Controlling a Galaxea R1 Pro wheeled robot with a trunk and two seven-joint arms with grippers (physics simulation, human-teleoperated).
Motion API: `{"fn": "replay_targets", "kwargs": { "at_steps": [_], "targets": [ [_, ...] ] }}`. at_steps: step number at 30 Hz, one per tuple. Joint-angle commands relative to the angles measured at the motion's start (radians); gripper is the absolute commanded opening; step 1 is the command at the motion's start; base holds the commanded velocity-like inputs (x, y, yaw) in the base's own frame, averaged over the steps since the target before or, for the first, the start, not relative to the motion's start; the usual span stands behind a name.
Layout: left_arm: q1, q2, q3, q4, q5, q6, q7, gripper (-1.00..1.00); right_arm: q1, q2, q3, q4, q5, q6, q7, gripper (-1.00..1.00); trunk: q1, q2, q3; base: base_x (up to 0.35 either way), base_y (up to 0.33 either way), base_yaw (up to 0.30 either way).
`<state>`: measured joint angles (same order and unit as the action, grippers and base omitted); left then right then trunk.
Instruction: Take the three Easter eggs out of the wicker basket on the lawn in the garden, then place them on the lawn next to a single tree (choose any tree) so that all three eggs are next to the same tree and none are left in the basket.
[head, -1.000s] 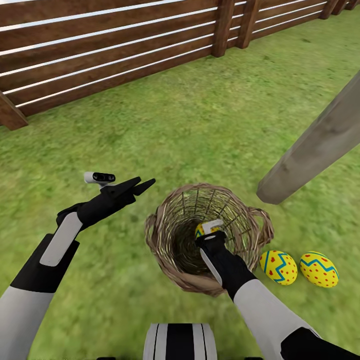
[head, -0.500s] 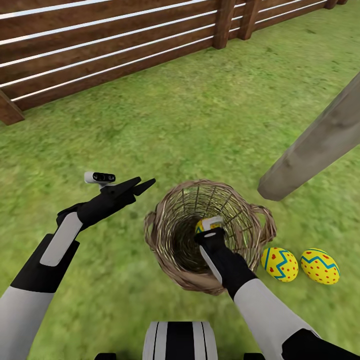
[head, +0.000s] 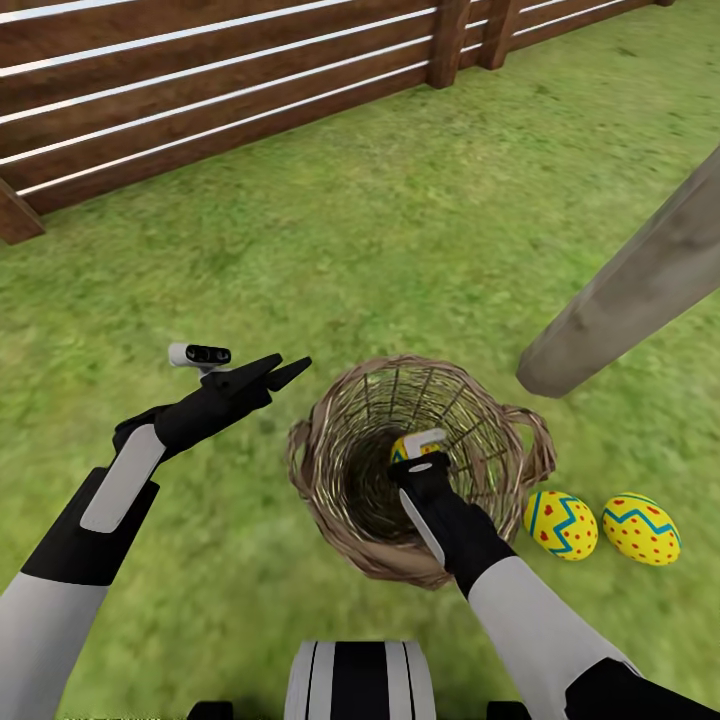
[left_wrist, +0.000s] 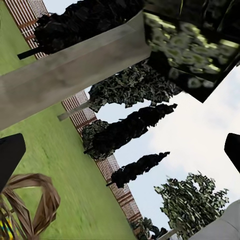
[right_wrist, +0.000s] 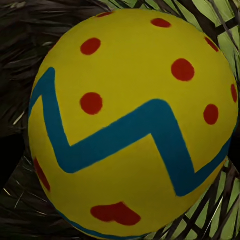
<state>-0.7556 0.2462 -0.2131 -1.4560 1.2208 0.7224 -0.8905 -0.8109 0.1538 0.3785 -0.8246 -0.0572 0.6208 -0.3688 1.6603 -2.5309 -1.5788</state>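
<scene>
R gripper (head: 418, 462) is down inside the basket (head: 330, 495) at the third egg (head: 408, 447); grip state can't be told. L gripper (head: 285, 368) hangs open at basket's 10 o'clock. Two eggs (head: 560, 524) (head: 641, 528) lie on grass (head: 400, 230) at basket's 3 o'clock, near tree trunk (head: 630, 290). Fence (head: 200, 90) at 12 o'clock

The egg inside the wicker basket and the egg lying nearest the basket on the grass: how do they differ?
The egg in the basket sits inside the wicker basket, under the right gripper; the nearest grass egg lies on the lawn, untouched. The first is mostly hidden in the head view; the second shows whole. Both are yellow with blue zigzags and red dots.
</scene>
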Motion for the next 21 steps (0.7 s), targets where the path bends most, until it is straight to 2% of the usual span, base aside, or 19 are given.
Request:
{"fn": "replay_targets", "kwargs": {
  "at_steps": [1, 8, 11, 12, 21],
  "targets": [
    [-0.001, 0.001, -0.002, 0.000, 0.008, 0.006, 0.001, 1.00, -0.001, 0.000, 0.004, -0.001, -0.011, 0.004, -0.007, 1.00, 0.000, -0.001, -0.005, 0.000, 0.000, 0.000],
    [-0.001, 0.001, -0.002, 0.000, 0.008, 0.006, 0.001, 1.00, 0.000, 0.000, 0.004, 0.000, -0.012, 0.004, -0.007, 1.00, 0.003, -0.002, -0.028, 0.000, 0.000, 0.000],
    [-0.001, 0.001, -0.002, 0.000, 0.008, 0.006, 0.001, 1.00, 0.000, 0.001, 0.004, 0.000, -0.013, 0.004, -0.006, 1.00, 0.003, -0.002, -0.028, 0.000, 0.000, 0.000],
    [-0.001, 0.001, -0.002, 0.000, 0.008, 0.006, 0.001, 1.00, 0.000, 0.001, 0.004, 0.000, -0.013, 0.004, -0.006, -1.00, 0.003, -0.002, -0.028, 0.000, 0.000, 0.000],
    [-0.001, 0.001, -0.002, 0.000, 0.008, 0.006, 0.001, 1.00, 0.000, 0.001, 0.004, -0.001, -0.015, 0.004, -0.006, -1.00, 0.003, -0.002, -0.028, 0.000, 0.000, 0.000]
  ]
}}
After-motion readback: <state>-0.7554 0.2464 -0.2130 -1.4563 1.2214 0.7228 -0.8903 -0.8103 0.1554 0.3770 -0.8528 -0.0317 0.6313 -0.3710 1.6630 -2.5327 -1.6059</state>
